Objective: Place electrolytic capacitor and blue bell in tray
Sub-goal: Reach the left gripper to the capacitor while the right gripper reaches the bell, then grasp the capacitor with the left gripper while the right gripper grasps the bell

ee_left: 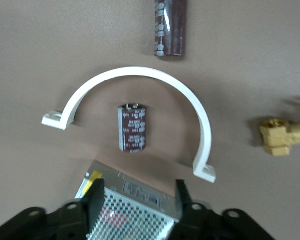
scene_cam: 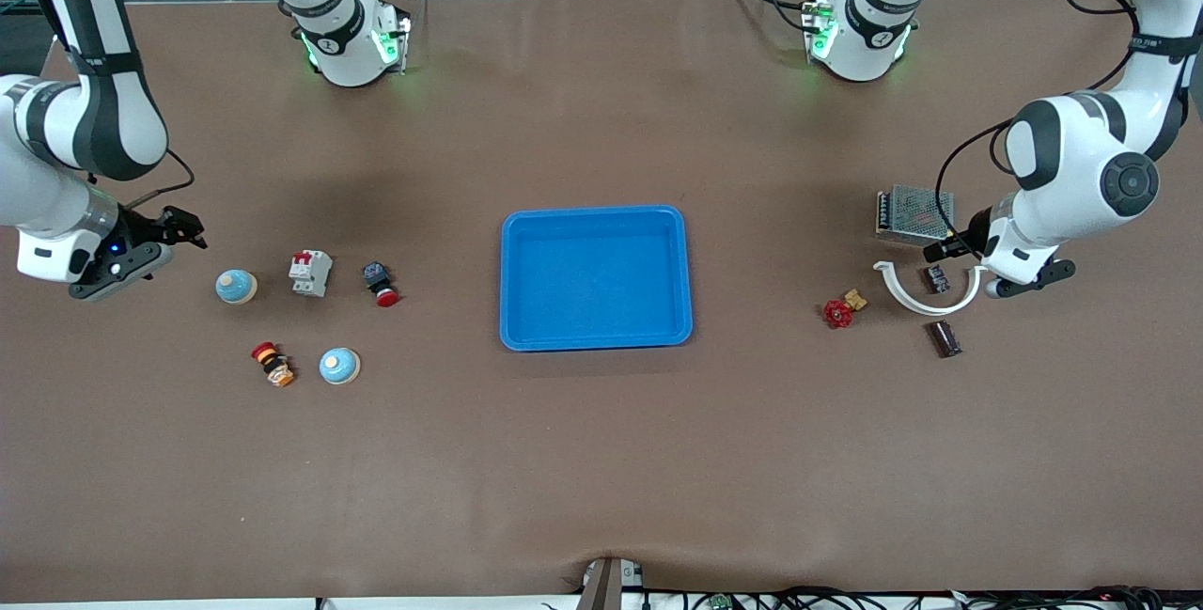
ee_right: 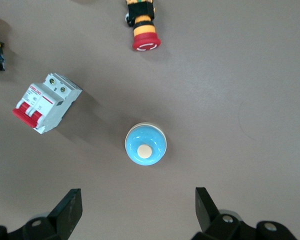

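Observation:
The blue tray [scene_cam: 597, 215] lies mid-table. One electrolytic capacitor [scene_cam: 937, 278] [ee_left: 133, 128] lies inside a white half-ring clamp [scene_cam: 926, 300] [ee_left: 140, 75]; a second capacitor [scene_cam: 945, 338] [ee_left: 170, 27] lies nearer the front camera. My left gripper [scene_cam: 947, 247] [ee_left: 139, 202] hovers over the edge of a metal mesh box [scene_cam: 913, 213] [ee_left: 135, 207], fingers apart and holding nothing. Two blue bells [scene_cam: 236, 286] [scene_cam: 339, 366] sit toward the right arm's end. My right gripper [scene_cam: 181, 227] [ee_right: 139, 210] hangs open beside the first bell [ee_right: 145, 145].
A white and red circuit breaker [scene_cam: 310, 272] [ee_right: 45, 102], a red-headed push button [scene_cam: 381, 284] and a yellow-banded red button [scene_cam: 273, 364] [ee_right: 142, 25] lie near the bells. A red valve with a brass fitting [scene_cam: 843, 309] [ee_left: 282, 136] lies beside the clamp.

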`<state>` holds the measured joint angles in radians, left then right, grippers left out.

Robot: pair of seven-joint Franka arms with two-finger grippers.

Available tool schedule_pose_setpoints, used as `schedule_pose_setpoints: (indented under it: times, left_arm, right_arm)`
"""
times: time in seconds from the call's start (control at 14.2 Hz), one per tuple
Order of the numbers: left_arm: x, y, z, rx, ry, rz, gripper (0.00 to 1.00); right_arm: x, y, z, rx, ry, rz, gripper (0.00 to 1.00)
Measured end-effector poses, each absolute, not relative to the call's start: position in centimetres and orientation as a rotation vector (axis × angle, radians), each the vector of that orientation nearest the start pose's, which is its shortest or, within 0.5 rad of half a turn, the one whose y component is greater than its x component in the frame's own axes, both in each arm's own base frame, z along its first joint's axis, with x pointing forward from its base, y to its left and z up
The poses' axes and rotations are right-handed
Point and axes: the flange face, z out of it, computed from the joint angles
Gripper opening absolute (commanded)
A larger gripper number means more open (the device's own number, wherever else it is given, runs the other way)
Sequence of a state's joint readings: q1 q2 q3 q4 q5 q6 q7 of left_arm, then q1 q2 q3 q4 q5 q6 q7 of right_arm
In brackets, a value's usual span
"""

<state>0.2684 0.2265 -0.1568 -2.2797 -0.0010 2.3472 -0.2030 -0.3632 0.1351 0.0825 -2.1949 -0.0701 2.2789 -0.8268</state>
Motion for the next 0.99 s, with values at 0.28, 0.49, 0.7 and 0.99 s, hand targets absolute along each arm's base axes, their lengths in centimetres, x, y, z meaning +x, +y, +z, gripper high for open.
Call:
schedule_pose_setpoints:
  times: [0.28,0.49,0.7,0.99]
  left_arm:
    - [51.5,5.8,21.0,-3.13,-0.508,0.243,0.57]
    - [51.7,6.0,20.2,-3.129,-0.506,0.242,0.56]
    - [52.3,6.4,20.1,-3.128,-0.504,0.233,0.54]
    - [53.3,7.2,19.3,-3.125,-0.524,0.23,0.02]
  right_arm:
    - [51.8,-16.8,28.6,-2.992,-0.959,0.085,1.0]
    - [52.0,-17.1,26.4,-2.986,-0.97,0.071,1.0]
    - [52.3,-17.1,23.9,-2.985,-0.975,0.05,1.0]
    - [52.3,-16.9,22.1,-2.979,-0.98,0.043,1.0]
